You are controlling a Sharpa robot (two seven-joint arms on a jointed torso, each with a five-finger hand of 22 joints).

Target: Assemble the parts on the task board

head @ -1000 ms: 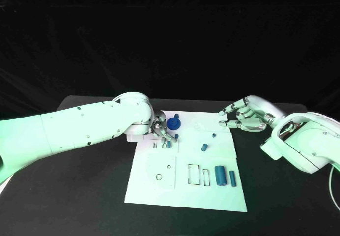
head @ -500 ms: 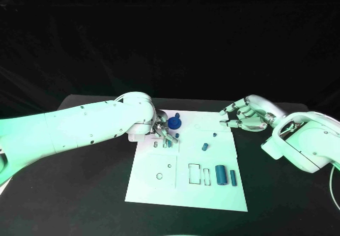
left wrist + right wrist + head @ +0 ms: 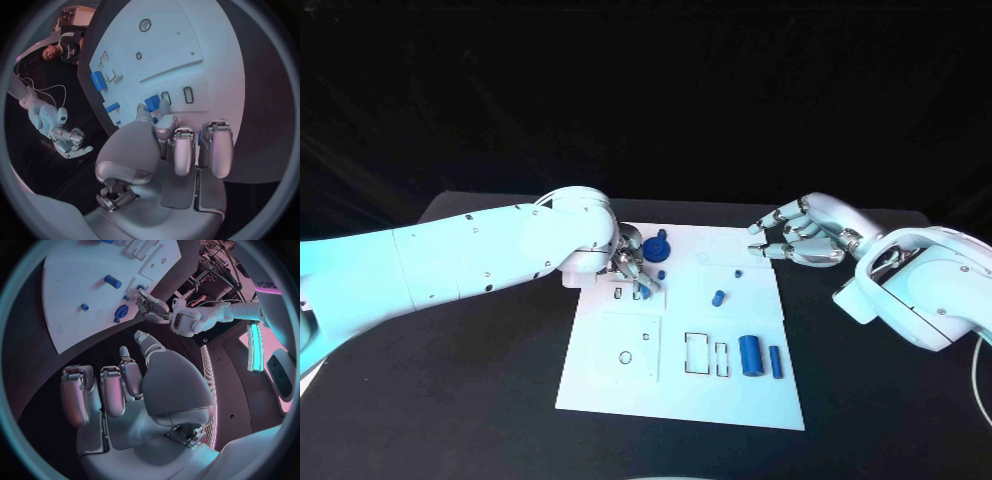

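1. The left hand (image 3: 630, 268) pinches a small blue part (image 3: 152, 102) at its fingertips, low over the task board (image 3: 678, 390) beside two small rectangular slots (image 3: 177, 95).
2. Likely seating that part — keep it upright, square to the slot, and press gently.
3. The right hand (image 3: 795, 240) hovers released off the board's far right corner; other parts lie loose on the board.

Robotics lab, black table (image 3: 473, 400), white task board (image 3: 682, 385), dark backdrop
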